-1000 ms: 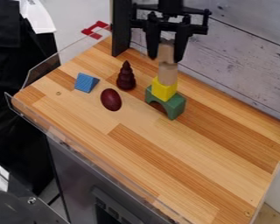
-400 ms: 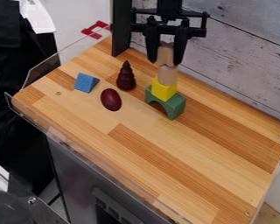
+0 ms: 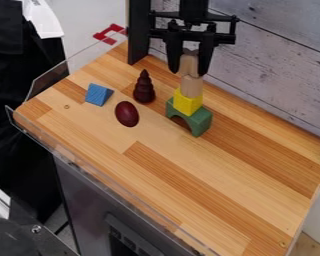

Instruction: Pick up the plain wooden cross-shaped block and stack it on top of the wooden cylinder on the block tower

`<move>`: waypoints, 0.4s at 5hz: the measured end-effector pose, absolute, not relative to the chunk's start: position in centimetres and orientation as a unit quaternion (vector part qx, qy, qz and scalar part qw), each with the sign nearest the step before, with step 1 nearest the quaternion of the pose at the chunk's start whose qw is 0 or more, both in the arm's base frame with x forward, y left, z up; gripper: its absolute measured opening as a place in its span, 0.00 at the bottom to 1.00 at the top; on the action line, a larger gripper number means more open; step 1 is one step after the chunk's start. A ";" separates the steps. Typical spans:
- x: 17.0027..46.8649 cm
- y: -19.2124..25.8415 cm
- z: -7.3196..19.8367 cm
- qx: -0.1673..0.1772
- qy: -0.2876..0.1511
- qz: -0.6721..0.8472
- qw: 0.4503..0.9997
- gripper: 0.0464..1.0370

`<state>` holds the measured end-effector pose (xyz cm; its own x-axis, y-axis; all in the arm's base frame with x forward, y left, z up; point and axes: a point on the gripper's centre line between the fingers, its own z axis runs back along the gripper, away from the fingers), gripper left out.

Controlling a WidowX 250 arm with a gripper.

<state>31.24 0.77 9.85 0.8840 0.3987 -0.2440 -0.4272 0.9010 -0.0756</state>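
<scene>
Wooden tabletop [image 3: 223,175] below whitewashed planks [image 3: 276,65], with a slim stack in a black grip

At the back of the surface, near the planks: black gripper [image 3: 189,72], pointing down, clamped by the look of it on the upper tan block [image 3: 189,65], one finger to each side. Just beneath, seemingly in contact: the lower tan block [image 3: 191,86], on top of a yellow block [image 3: 187,102], in turn on a green arch [image 3: 199,120]. Impossible to tell how much weight rests below and how much hangs from the grip.

Likely trouble: a toppled stack, given such a narrow column on an arch. Possible causes: a sideways nudge from a finger, a release off-centre, or too hard a press downward. Upper tan block slightly left of the one below in view, so a risk of tipping or sliding off at release. Also possible: a drag on the block from a finger while opening.

Long axis of the upper tan block close to vertical, in line with the fingers, one end up between them, the other down toward the stack; perhaps a faint lean, too slight to judge.

To the left in view, apart from the stack: dark red ridged cone [image 3: 144,89], upright; dark red egg [image 3: 127,114]; blue wedge [image 3: 98,94].
</scene>
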 end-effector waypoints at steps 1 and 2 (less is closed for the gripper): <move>30.9 0.7 9.3 -0.062 0.133 0.215 0.965 0.80; 30.8 0.9 9.7 -0.057 0.135 0.218 0.965 0.97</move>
